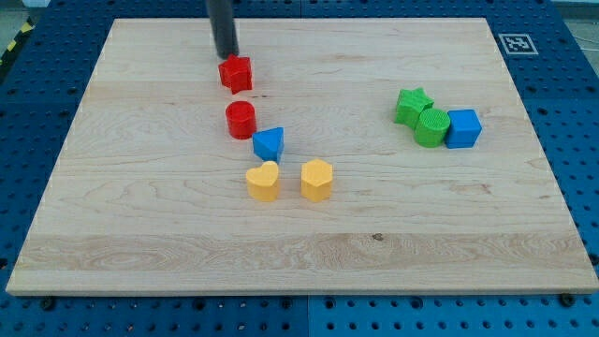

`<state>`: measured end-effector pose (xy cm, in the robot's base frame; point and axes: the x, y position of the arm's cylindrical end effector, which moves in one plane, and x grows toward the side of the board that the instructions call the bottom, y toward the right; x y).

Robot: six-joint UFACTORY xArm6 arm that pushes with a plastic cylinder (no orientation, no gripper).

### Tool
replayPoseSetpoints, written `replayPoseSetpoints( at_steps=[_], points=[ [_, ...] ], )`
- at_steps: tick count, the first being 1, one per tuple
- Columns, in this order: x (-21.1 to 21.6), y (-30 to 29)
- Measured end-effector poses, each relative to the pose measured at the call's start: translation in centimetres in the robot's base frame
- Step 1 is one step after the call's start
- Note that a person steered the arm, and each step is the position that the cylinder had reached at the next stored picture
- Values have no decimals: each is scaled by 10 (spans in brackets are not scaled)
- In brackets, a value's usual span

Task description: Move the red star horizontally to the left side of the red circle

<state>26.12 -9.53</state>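
The red star (pixel 236 73) lies on the wooden board (pixel 140 187), left of centre near the view's top. The red circle (pixel 241 119) sits just below it, apart by a small gap. My tip (pixel 227 55) is the lower end of the dark rod, touching or almost touching the star's upper left edge.
A blue triangle (pixel 270 143) lies just below-right of the red circle. A yellow heart (pixel 263 181) and a yellow hexagon (pixel 316 180) sit below it. At the view's right are a green star (pixel 412 105), a green circle (pixel 431 127) and a blue cube (pixel 462 128), clustered together.
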Motion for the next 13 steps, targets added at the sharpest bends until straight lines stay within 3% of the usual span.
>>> replayPoseSetpoints(
  at_steps=[1, 3, 5, 6, 8, 9, 12, 13],
  points=[
    [10, 54],
    [84, 56],
    [60, -4],
    [49, -4],
    [-17, -5],
    [-23, -30],
    [94, -29],
    [106, -25]
  ],
)
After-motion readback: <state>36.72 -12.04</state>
